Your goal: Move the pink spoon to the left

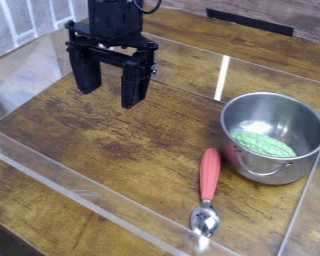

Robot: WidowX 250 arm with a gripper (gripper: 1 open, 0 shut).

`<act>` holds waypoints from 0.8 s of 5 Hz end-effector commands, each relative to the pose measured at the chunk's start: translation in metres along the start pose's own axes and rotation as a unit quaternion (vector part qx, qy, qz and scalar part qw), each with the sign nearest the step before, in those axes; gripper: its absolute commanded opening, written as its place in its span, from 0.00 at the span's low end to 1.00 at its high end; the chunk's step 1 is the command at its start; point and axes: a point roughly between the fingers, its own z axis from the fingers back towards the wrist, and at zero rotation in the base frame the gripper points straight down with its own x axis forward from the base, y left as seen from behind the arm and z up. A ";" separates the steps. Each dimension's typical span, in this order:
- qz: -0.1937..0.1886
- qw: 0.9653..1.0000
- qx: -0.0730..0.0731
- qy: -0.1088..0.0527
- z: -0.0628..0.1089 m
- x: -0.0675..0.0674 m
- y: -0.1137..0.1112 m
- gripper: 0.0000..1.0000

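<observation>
We see a dark brown wooden table point(109, 150) with streaky grain, fenced by low clear plastic walls point(69, 190) whose edges catch the light. Beyond the far wall a flat black strip point(250, 20) lies on the wood. Nothing stands between the black robot gripper point(109, 92) and the small spoon with the pinkish-red plastic handle and shiny round metal bowl point(207, 192); open tabletop lies between them, and the two are well apart.

At the right sits a round shiny steel pot point(274, 135) with a small side handle on its lower edge. Inside it lies something green point(263, 144), a low heap against the bottom (what exactly it is we cannot tell).

The pink spoon lies flat on the table near the front wall, just beside the pot's lower left, apparently not touching it. Its long axis runs nearly front to back, the handle end towards the far side, the metal bowl towards us, tilted slightly leftward.

The gripper hangs at the upper left, pointing down, its two fingers spread wide with nothing between them
</observation>
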 end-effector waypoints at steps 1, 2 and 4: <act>-0.001 1.000 -0.001 0.016 -0.023 0.000 -0.015 1.00; 0.053 0.999 -0.010 -0.006 -0.047 0.008 -0.058 1.00; 0.190 0.980 -0.047 -0.042 -0.085 0.031 -0.105 1.00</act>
